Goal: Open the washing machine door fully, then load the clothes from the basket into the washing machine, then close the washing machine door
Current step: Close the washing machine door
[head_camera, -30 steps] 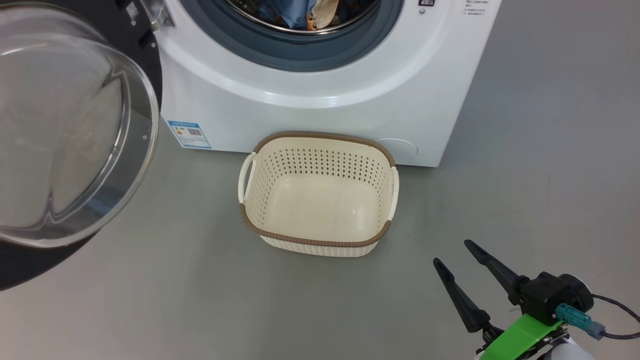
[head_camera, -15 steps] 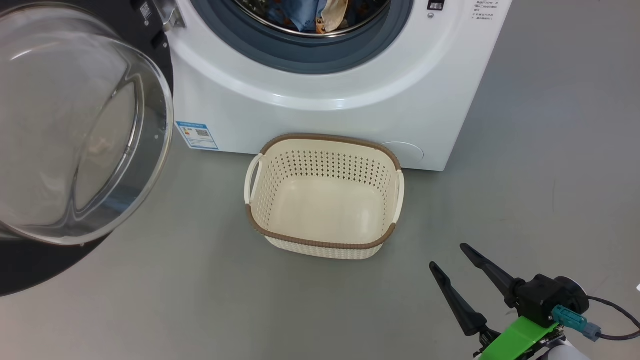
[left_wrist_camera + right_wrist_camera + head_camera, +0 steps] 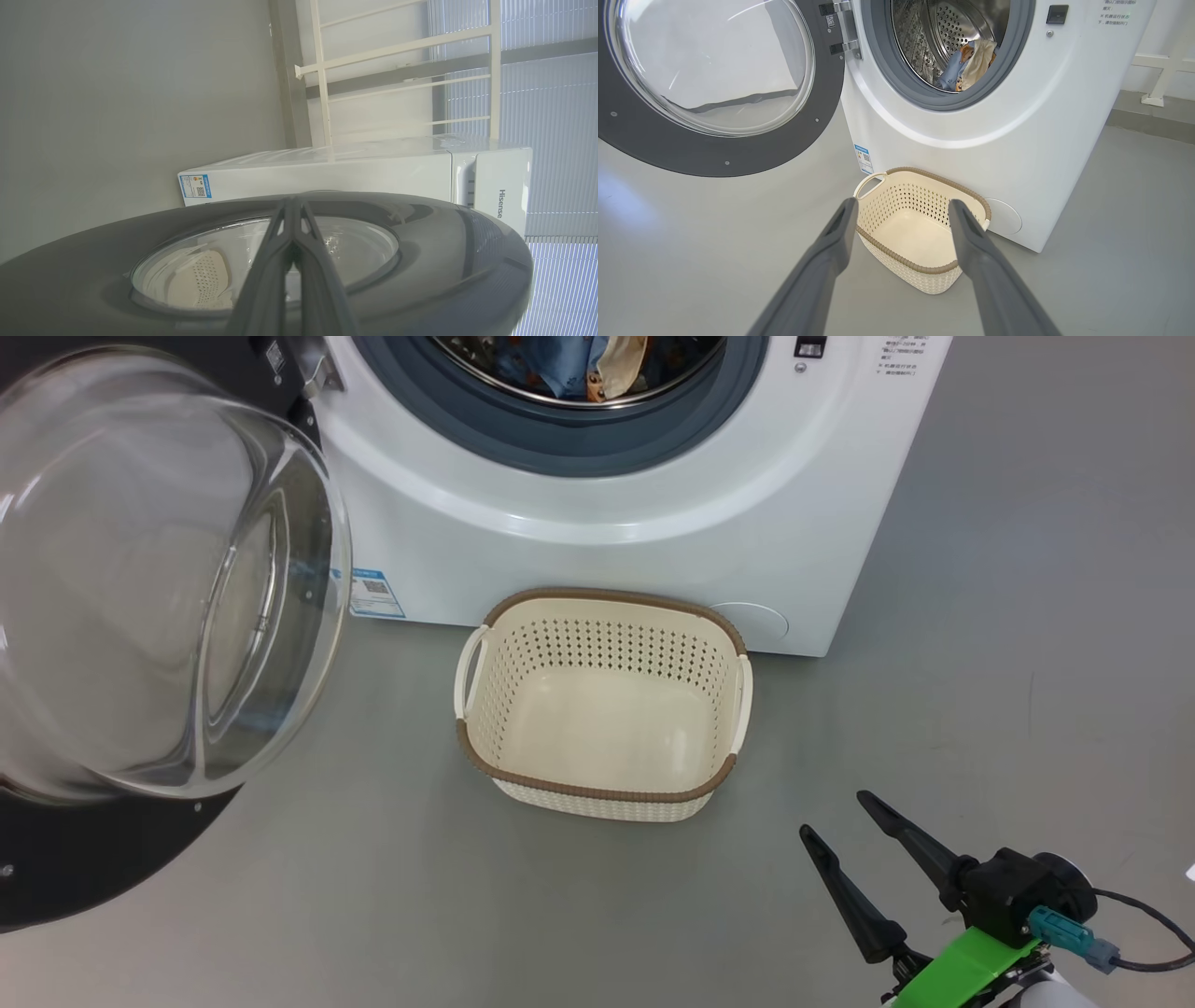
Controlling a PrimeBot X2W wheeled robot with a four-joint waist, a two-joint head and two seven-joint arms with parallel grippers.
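The washing machine [image 3: 607, 532] stands with its drum open, and the light blue clothes [image 3: 583, 364] with a cream lining lie inside it. The door [image 3: 159, 588] hangs part open at the left, its glass bowl facing me. The cream basket [image 3: 597, 791] sits empty on the floor before the machine. My right gripper [image 3: 834, 813] hovers open at the lower right, apart from the basket. In the left wrist view my left gripper [image 3: 292, 201] is shut, its fingers laid against the outer black face of the door [image 3: 444, 242].
Grey floor [image 3: 1027, 616] stretches to the right of the machine and in front of the basket. A blue label sticker [image 3: 376, 593] marks the washer's lower front. Behind the machine run a white railing [image 3: 397, 46] and window blinds [image 3: 551, 28].
The door has swung rightward toward the machine's opening, its glass bowl now covering part of the blue sticker. The basket and the right gripper have held their places.
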